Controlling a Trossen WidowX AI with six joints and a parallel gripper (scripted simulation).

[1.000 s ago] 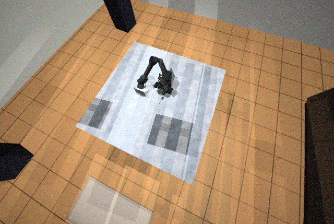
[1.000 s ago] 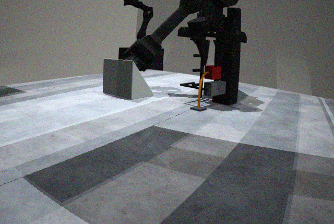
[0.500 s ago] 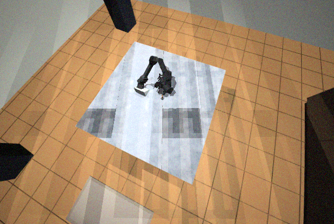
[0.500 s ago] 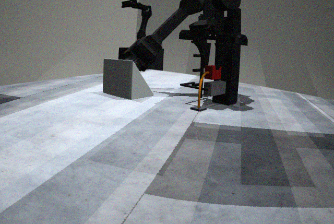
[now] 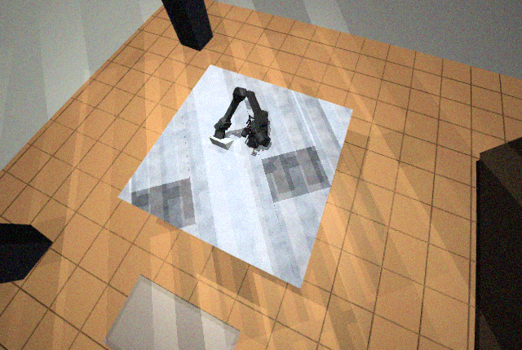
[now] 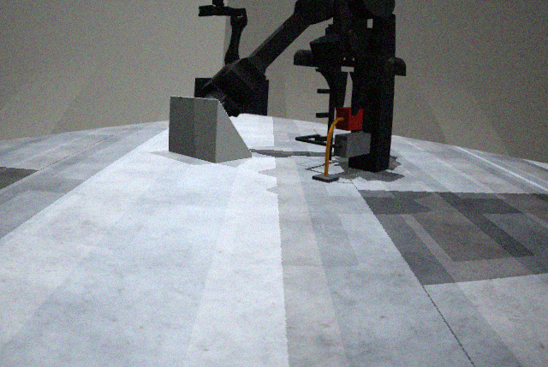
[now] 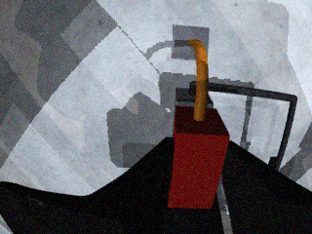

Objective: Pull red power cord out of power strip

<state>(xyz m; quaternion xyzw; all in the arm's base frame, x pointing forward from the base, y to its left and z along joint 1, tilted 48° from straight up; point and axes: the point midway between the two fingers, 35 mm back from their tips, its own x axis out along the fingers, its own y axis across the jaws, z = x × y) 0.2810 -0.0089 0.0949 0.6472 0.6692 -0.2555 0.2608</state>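
The gripper point(image 7: 195, 205) clamps the red plug point(image 7: 197, 159) above the grey power strip point(image 6: 353, 144), orange cord point(image 6: 328, 148) trailing down.

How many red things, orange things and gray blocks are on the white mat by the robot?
Red: 1, the plug, gripped in the end effector.
Orange: 1, the cord.
Gray blocks: 2, the wedge and the power strip.
Total: 4.

arm point(image 6: 282, 38) folded, wrist down | fingers point(image 6: 376, 133) clamped on plug point(image 6: 349, 118)
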